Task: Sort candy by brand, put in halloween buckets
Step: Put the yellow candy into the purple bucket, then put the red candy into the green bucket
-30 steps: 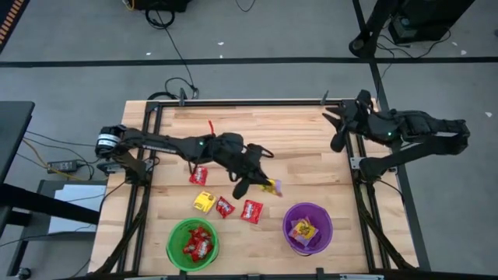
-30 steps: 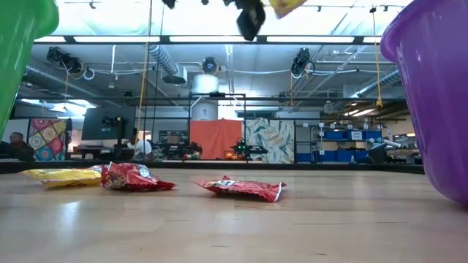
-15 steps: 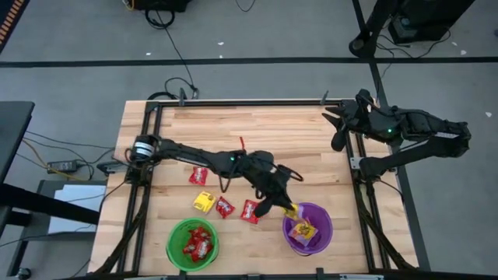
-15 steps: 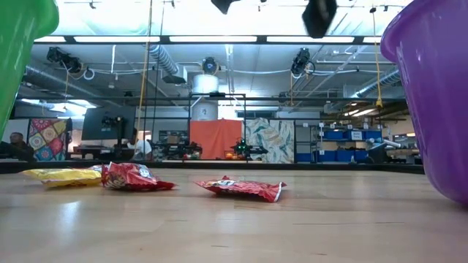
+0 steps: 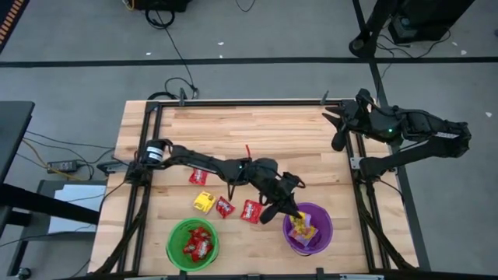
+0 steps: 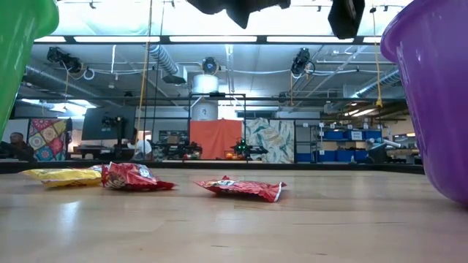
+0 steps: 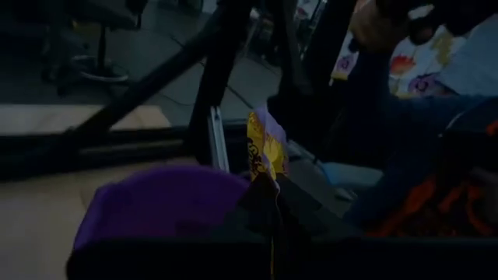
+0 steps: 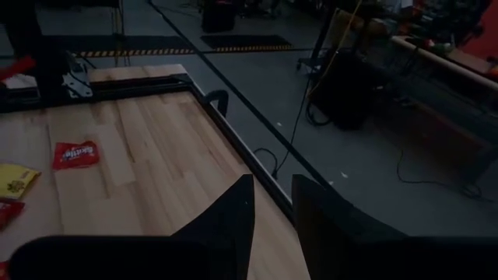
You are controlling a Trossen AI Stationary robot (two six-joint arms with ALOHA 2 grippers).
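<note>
Swinging across from mid-bench, your left tool (image 5: 286, 210) now hangs at the purple bucket's (image 5: 323, 233) rim.
It pinches a yellow candy (image 7: 264, 145) just above the opening; release early and it lands outside. Right tool (image 5: 340, 131) waits far off, slightly parted.

Pale planked wood table (image 5: 303, 136), glossy plastic purple bucket (image 5: 324, 218), shiny crinkled red candy wrappers (image 6: 241, 188).
</note>
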